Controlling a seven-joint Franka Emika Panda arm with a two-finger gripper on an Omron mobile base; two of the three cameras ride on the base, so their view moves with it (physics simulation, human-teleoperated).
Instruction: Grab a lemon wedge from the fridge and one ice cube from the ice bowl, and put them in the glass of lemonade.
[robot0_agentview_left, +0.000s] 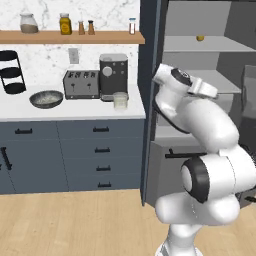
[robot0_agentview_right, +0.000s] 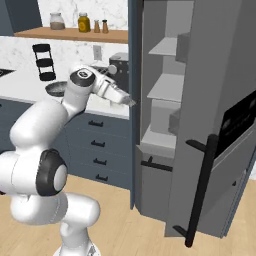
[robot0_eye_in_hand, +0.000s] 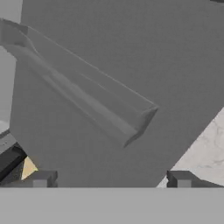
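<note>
Standing open, the fridge (robot0_agentview_left: 200, 75) shows pale grey shelves inside, its dark door (robot0_agentview_right: 220, 125) with a black bar handle (robot0_agentview_right: 200, 192) swung wide. A small orange-yellow round item (robot0_agentview_left: 200, 37) sits on the top shelf; the lemon wedge cannot be made out. The white arm (robot0_agentview_left: 200, 130) reaches toward the fridge interior. In the hand view, the pincer (robot0_eye_in_hand: 111, 180) has its two dark fingertips (robot0_eye_in_hand: 41, 179) set wide apart, released and holding nothing, facing a grey door bin (robot0_eye_in_hand: 87, 92). On the white desk (robot0_agentview_left: 75, 112), the ice bowl (robot0_agentview_left: 46, 99) rests near the front edge, left of a toaster (robot0_agentview_left: 81, 84) and coffee machine (robot0_agentview_left: 113, 75). The glass of lemonade (robot0_agentview_left: 120, 100) stands just before the coffee machine, near the desk's right end.
</note>
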